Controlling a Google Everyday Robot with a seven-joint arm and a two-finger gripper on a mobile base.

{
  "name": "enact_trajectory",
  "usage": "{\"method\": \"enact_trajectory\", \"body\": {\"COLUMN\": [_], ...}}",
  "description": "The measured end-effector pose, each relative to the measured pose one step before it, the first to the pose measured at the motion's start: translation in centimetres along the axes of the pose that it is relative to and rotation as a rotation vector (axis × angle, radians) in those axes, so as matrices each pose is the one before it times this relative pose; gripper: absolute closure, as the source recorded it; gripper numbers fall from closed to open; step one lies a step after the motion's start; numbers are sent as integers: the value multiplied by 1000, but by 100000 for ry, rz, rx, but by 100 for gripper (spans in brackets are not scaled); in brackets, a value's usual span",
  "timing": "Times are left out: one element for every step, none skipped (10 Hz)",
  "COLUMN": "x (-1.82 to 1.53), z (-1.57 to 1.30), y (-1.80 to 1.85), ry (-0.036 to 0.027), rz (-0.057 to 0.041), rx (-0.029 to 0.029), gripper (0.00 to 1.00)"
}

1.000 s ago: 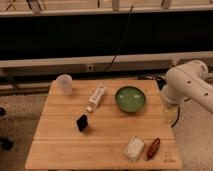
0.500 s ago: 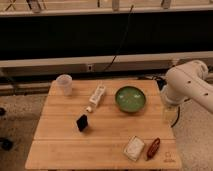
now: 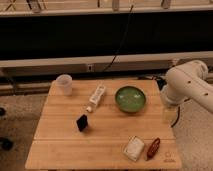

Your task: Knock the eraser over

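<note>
hand (image 3: 169, 113) at the right edge of the worktop (image 3: 60, 145), under the white arm, just right of the green bowl (image 3: 131, 99); open or closed: cannot tell | eraser (image 3: 82, 122) left of centre, standing apart, below the white tube (image 3: 97, 96) | bowl interior plain green | clear cup (image 3: 64, 84) at the far-left corner, contents unclear

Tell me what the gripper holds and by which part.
Nothing visible: the gripper hangs at the right edge of the table, far from the eraser, which stands untouched.
</note>
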Motion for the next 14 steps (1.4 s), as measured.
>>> {"method": "enact_trajectory", "body": {"x": [0,0,-3,-285,-712,-1321,-1173,-591,-181,-743,-829,-870,-614,-501], "z": [0,1,13,89,93,72,74,110,73,83,70,173,290,169], "y": [0,1,18,182,260,366,157,250,258,489,329,194,426,330], "ry": [4,2,25,294,347,292,200,492,312,372,309,72,403,238], "rz": [-7,-1,-34,-817,-1618,-2010,-1851,-1641,-1022,-2334,-1572,-1501,-1354,-932], "rx": [-2,0,-25,97,443,423,276,261,199,200,187,126,41,94], "gripper": [20,20,20,20,20,20,20,20,20,20,20,20,20,20]}}
